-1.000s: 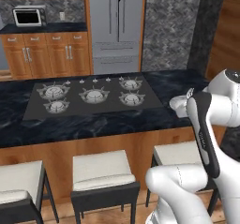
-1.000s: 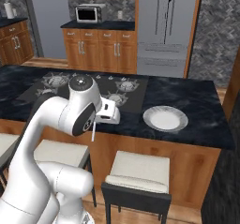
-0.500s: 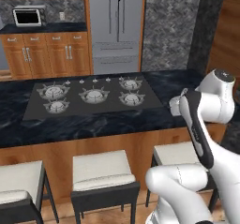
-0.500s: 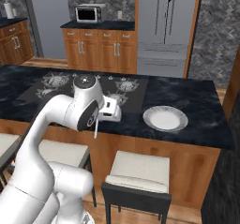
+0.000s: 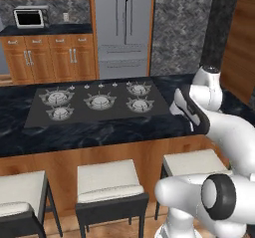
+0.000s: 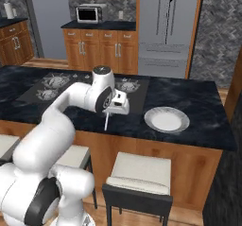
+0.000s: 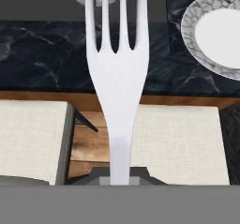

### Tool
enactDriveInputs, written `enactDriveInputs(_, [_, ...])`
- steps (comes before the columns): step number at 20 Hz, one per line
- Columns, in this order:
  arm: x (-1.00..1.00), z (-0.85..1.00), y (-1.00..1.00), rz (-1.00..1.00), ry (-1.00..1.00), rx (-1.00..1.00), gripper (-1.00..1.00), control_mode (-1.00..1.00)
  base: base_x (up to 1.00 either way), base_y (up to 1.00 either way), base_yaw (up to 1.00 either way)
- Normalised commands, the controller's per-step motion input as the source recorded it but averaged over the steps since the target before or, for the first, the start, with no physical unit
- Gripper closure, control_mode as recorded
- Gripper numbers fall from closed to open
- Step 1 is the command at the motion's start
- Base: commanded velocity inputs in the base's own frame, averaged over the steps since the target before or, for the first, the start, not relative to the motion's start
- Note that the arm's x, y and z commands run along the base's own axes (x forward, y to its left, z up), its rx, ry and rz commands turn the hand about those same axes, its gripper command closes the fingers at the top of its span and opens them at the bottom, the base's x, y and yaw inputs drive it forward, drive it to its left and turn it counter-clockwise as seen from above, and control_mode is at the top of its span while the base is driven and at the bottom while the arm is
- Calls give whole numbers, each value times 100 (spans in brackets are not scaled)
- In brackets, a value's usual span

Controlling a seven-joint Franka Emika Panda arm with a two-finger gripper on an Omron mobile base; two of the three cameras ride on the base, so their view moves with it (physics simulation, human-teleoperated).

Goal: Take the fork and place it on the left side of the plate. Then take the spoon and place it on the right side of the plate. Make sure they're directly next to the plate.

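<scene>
The dark marbled counter (image 6: 198,107) carries a built-in gas cooktop (image 5: 97,102) toward its left end. The plate (image 6: 166,120) lies near the front edge, toward the right end.

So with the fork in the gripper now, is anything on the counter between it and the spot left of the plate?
Nothing visible does. The gripper is shut on the fork, held above the counter's near edge. Between it and the plate lies bare dark counter; the cooktop sits further back and off to the side.
</scene>
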Motion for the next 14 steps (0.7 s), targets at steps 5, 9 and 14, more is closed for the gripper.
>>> enactDriveInputs(5, [63,-35,-23,-3,22,0,100,-100,0,0,0])
enactDriveInputs(9, [64,-32,-22,-1,15,0,100,-100,0,0,0])
enactDriveInputs(14, [56,-35,-10,-1,8,-1,100,-100,0,0,0])
